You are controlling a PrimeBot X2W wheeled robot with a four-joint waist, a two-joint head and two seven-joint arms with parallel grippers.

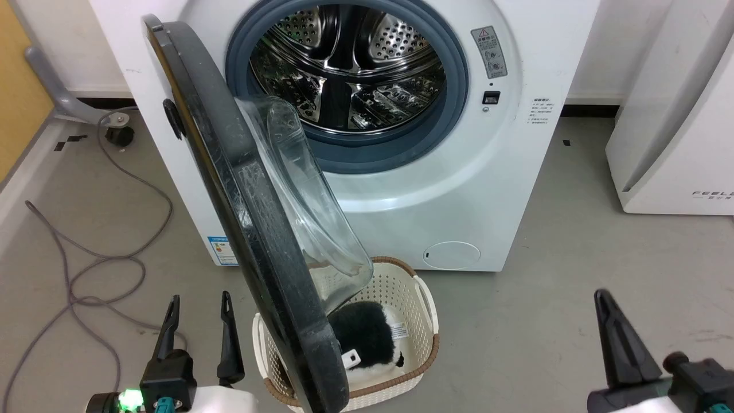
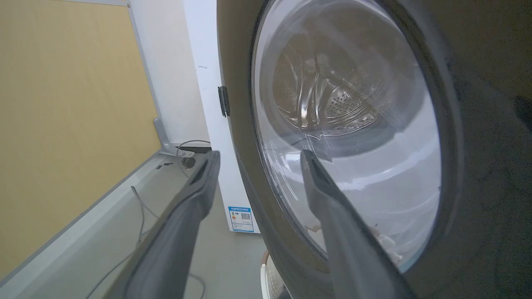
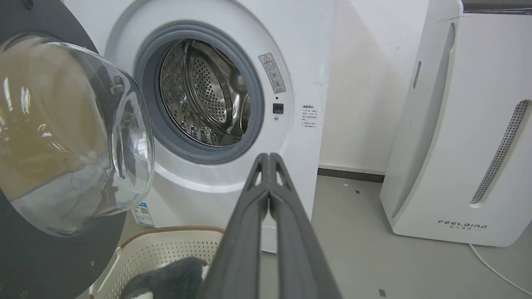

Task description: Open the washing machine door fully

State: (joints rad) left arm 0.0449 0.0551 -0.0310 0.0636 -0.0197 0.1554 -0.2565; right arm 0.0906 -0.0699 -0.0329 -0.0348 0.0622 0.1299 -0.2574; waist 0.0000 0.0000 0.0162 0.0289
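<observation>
The washing machine door (image 1: 241, 189), a big round black ring with a bulging clear glass bowl (image 1: 304, 201), stands swung out roughly square to the white washer's front, hinged on its left side. Behind it the steel drum mouth (image 1: 347, 69) lies uncovered. My left gripper (image 1: 200, 304) is open at the lower left, just outside the door's outer face, touching nothing; in the left wrist view its fingers (image 2: 320, 174) point at the door (image 2: 478, 166). My right gripper (image 1: 602, 298) sits at the lower right, fingers pressed together and empty, aimed toward the washer (image 3: 299, 62).
A white woven laundry basket (image 1: 424, 298) with a black-and-white plush item (image 1: 367, 332) stands under the door's lower edge. Grey cables (image 1: 86, 269) trail over the floor at left. A white appliance (image 1: 676, 126) stands at right. A yellow wall panel (image 2: 62, 124) runs along the left.
</observation>
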